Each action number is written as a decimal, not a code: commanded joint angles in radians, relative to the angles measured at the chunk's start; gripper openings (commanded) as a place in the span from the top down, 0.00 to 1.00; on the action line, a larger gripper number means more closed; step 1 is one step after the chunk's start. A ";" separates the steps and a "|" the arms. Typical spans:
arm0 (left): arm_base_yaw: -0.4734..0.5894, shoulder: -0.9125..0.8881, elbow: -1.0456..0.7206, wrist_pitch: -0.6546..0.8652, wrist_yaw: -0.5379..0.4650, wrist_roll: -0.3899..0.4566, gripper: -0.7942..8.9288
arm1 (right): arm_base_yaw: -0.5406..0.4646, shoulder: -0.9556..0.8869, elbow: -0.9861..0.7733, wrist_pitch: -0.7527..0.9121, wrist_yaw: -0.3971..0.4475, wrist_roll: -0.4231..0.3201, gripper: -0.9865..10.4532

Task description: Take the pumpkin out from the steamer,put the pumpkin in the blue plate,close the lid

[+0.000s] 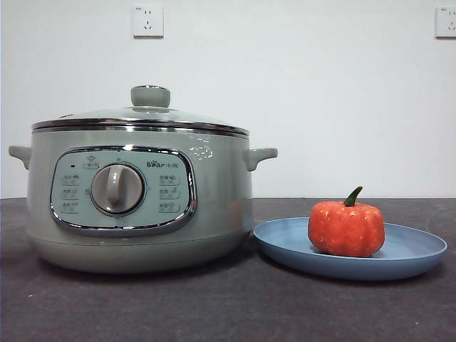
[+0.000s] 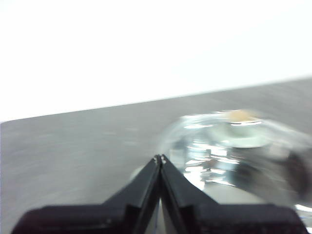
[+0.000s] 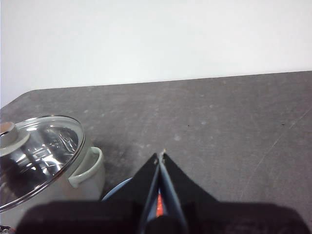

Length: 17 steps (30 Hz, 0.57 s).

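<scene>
While looking level across the table (image 1: 142, 306), seen in the front view only: the steamer (image 1: 139, 199) with its chrome-framed panel, grey dial and the word "Bear" beside small signs too fine to read. Closed by the lid (image 1: 142, 120), knob on top. Just beside the steamer, the blue plate (image 1: 413, 256), its rim almost touching the steamer's base. On the plate, upright, the pumpkin (image 1: 346, 228), green stem up. On the wall behind, two white sockets (image 1: 148, 21). No arm visible from this side.

From the left wrist, blurred: left gripper (image 2: 160, 160) clenched on nothing, jaw tips pressed together, above the table and near the glass lid and its knob.

From the right wrist: right gripper (image 3: 161, 157) likewise pressed shut and empty, over the table beside the steamer's side handle (image 3: 87, 168). Under the jaws, a small part of the plate rim and a thin orange strip of the pumpkin between them. No writing readable in either wrist view.
</scene>
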 commanded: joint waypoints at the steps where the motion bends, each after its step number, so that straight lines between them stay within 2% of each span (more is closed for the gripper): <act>1: 0.063 -0.077 -0.132 0.087 0.009 0.010 0.92 | 0.002 -0.001 -0.006 0.006 0.003 0.008 0.91; 7: 0.125 -0.122 -0.314 0.195 0.022 -0.001 0.92 | 0.002 -0.001 -0.006 0.005 0.003 0.008 0.91; 11: 0.131 -0.122 -0.354 0.196 0.063 0.001 0.92 | 0.002 -0.001 -0.006 0.001 0.003 0.008 0.91; 17: 0.135 -0.122 -0.372 0.141 0.064 0.000 0.92 | 0.002 -0.001 -0.006 -0.013 0.003 0.008 0.91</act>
